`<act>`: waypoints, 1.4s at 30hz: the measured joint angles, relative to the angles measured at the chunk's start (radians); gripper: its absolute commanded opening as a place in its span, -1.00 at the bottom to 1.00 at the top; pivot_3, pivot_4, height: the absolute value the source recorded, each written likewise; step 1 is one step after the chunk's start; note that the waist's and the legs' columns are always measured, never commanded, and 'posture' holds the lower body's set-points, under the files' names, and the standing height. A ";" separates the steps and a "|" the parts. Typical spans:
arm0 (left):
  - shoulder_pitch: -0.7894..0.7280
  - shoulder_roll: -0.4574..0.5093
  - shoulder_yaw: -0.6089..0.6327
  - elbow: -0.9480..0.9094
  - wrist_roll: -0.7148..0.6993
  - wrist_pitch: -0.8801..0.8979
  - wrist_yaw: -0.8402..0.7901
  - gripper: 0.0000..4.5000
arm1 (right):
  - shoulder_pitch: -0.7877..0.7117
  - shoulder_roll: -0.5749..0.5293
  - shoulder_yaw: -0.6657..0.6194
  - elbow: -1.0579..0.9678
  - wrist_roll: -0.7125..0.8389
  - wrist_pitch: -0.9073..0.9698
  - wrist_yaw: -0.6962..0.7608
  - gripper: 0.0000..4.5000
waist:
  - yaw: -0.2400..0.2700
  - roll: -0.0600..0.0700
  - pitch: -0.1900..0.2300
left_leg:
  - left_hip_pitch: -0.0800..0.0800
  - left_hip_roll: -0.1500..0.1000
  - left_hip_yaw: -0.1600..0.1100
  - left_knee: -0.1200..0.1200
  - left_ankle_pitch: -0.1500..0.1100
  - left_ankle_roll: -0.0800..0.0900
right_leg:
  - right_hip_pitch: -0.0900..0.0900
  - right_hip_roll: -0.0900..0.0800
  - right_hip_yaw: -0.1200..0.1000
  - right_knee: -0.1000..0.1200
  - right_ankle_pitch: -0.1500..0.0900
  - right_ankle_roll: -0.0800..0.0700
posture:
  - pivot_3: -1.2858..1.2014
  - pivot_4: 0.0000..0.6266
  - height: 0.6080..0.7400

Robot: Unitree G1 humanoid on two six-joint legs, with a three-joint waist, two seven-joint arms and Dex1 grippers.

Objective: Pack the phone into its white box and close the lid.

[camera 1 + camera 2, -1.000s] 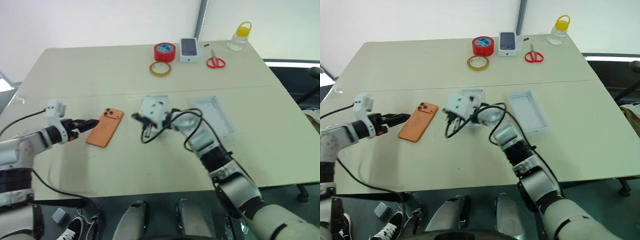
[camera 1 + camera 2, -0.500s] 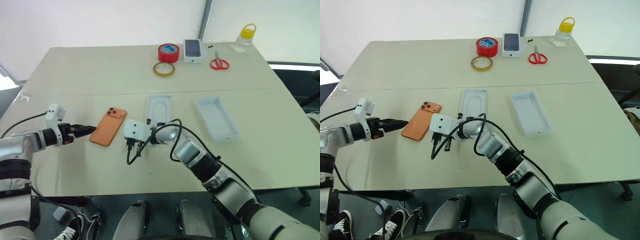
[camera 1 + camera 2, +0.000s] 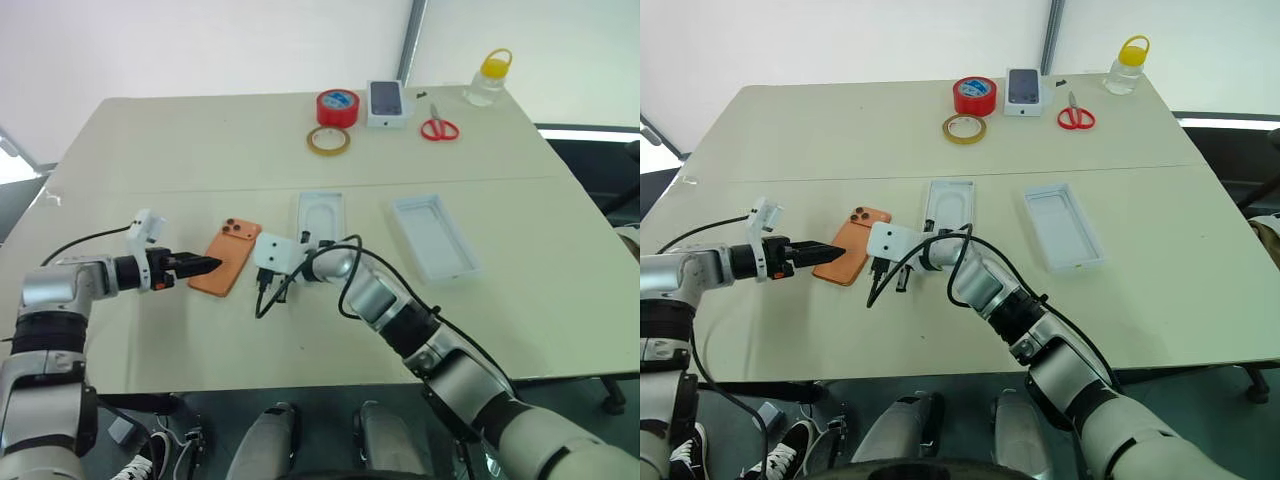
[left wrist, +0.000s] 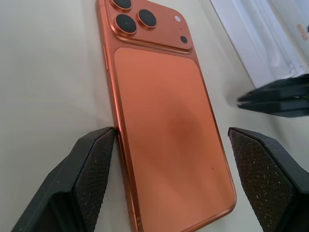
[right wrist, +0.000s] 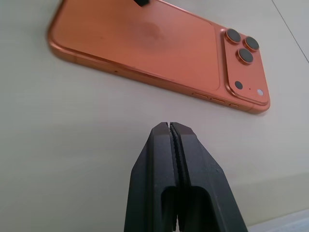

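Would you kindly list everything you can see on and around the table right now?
phone: one, orange, lenses up, near-left part of the table
white box: one, white, just right of the phone
lid: one, white, right of the white box
red tape roll: one, red, far edge
tan tape ring: one, tan, beside the red roll
small phone-picture box: one, white, far edge
scissors: one, red handles, far edge
bottle: one, clear, yellow cap, far corner
left gripper: black, open, astride the phone's near end
right gripper: black, shut, beside the phone
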 measured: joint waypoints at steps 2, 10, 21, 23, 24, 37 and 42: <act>-0.004 -0.006 0.012 0.012 -0.001 0.004 0.002 0.75 | -0.007 0.014 0.000 0.028 -0.006 0.000 -0.007 -0.98 | 0.000 0.001 -0.001 | 0.000 0.000 0.000 0.000 0.000 0.000 | 0.000 0.000 0.000 0.000 0.000 0.000 | 0.03 -0.52 1.00; -0.001 -0.009 0.017 0.010 0.009 0.005 -0.001 0.75 | -0.081 0.117 0.000 0.157 -0.025 0.034 -0.036 -0.98 | -0.003 0.002 -0.003 | 0.001 0.000 0.000 0.000 0.000 0.000 | 0.000 0.000 0.000 0.001 0.000 0.000 | 0.03 -0.52 1.00; -0.024 -0.073 0.052 0.047 -0.021 0.110 0.009 0.75 | -0.107 0.131 0.005 0.251 -0.052 -0.034 -0.047 -0.98 | -0.003 0.008 -0.018 | 0.004 -0.001 0.000 -0.001 -0.002 0.004 | 0.003 0.001 0.000 0.000 0.000 0.000 | 0.03 -0.52 1.00; -0.029 -0.095 0.069 0.049 -0.044 0.157 0.009 0.75 | -0.106 0.130 0.006 0.250 -0.058 -0.042 -0.047 -0.98 | -0.003 0.008 -0.018 | 0.004 -0.001 -0.001 -0.001 -0.002 0.004 | 0.003 0.001 0.000 0.000 0.000 0.000 | 0.03 -0.52 1.00; -0.028 -0.097 0.066 0.040 -0.050 0.172 0.006 0.75 | -0.105 0.129 0.007 0.250 -0.061 -0.047 -0.047 -0.98 | -0.004 0.008 -0.018 | 0.004 -0.001 -0.001 -0.001 -0.002 0.004 | 0.003 0.001 0.000 0.000 0.000 0.000 | 0.03 -0.52 1.00; -0.017 -0.111 0.100 0.059 -0.083 0.157 0.022 0.75 | -0.085 0.125 0.007 0.227 -0.072 -0.049 -0.045 -0.98 | -0.006 0.008 -0.018 | 0.004 0.000 -0.001 -0.001 -0.002 0.004 | 0.002 0.000 0.001 0.000 0.000 0.000 | 0.03 -0.52 1.00; -0.014 -0.114 0.115 0.081 -0.100 0.159 0.044 0.35 | -0.077 0.124 0.007 0.215 -0.075 -0.048 -0.042 -1.00 | -0.007 0.008 -0.018 | 0.004 0.000 -0.001 -0.002 -0.002 0.004 | 0.002 0.001 0.001 0.000 0.000 0.000 | 0.03 -0.52 1.00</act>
